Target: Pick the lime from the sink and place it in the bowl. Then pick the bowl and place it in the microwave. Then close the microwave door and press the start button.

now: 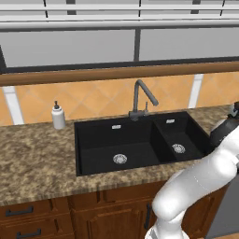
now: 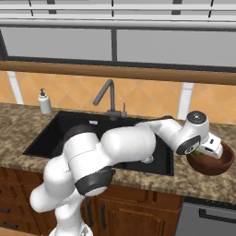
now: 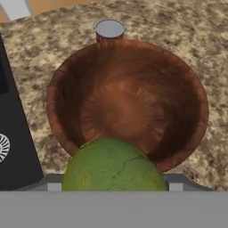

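Lime (image 3: 115,165) sits at the gripper (image 2: 209,152), jaws spread wide around it, poised just above the brown bowl's (image 3: 127,104) near rim. Bowl rests on the speckled bench (image 3: 191,40), right of the black sink (image 1: 140,140). Small capped can (image 3: 109,30) stands just beyond the bowl's far rim.

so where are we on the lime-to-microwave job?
Done: the lime is out of the sink; both basins show only their drains. In hand: the tool hangs over the brown bowl on the counter right of the sink, lime gripped close under the hand camera and above the bowl's near rim, not yet dropped in. Left: release it, carry the bowl to the microwave, close the door, press start.
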